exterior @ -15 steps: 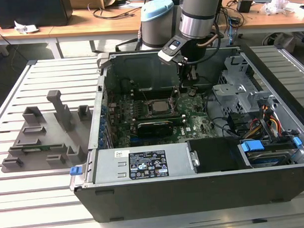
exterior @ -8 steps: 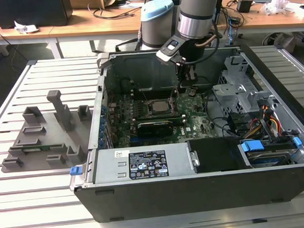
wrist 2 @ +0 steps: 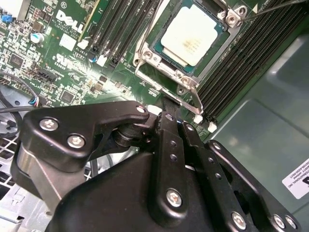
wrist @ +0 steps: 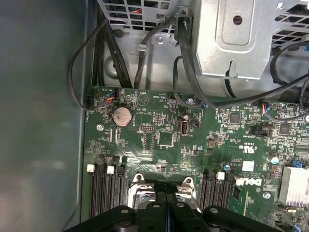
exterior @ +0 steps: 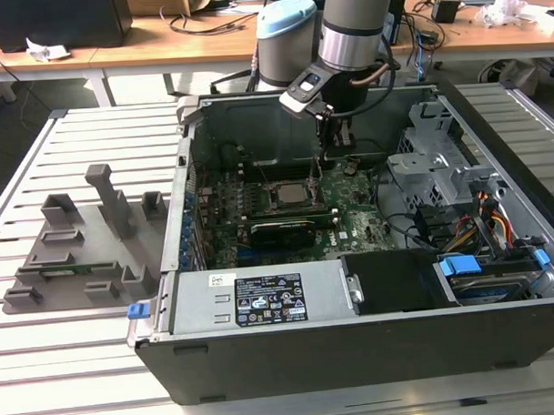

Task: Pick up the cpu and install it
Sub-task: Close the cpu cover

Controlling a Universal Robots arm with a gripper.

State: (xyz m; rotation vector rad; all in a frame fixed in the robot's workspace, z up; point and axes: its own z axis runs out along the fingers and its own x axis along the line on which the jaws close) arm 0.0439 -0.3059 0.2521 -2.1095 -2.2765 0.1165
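Plainly, we see the small flat square cpu [wrist 2: 193, 36] with its silvery metal top lying flat in the socket of the green motherboard [wrist 2: 72, 63]. It is ringed by the silver steel retention frame [wrist 2: 143, 50] that keeps it located. Our black linkage gripper [wrist 2: 165, 104] hangs just beside that frame's near edge, apart from the chip, its fingers pressed together on nothing. We judge that the narrow closed tips suit working low inside the open dark grey computer case [exterior: 355, 350], beside the black memory slots [wrist 2: 241, 63].

Cpu [wrist 2: 193, 36] sits in socket [wrist 2: 186, 80] (inside the case [exterior: 355, 350]).
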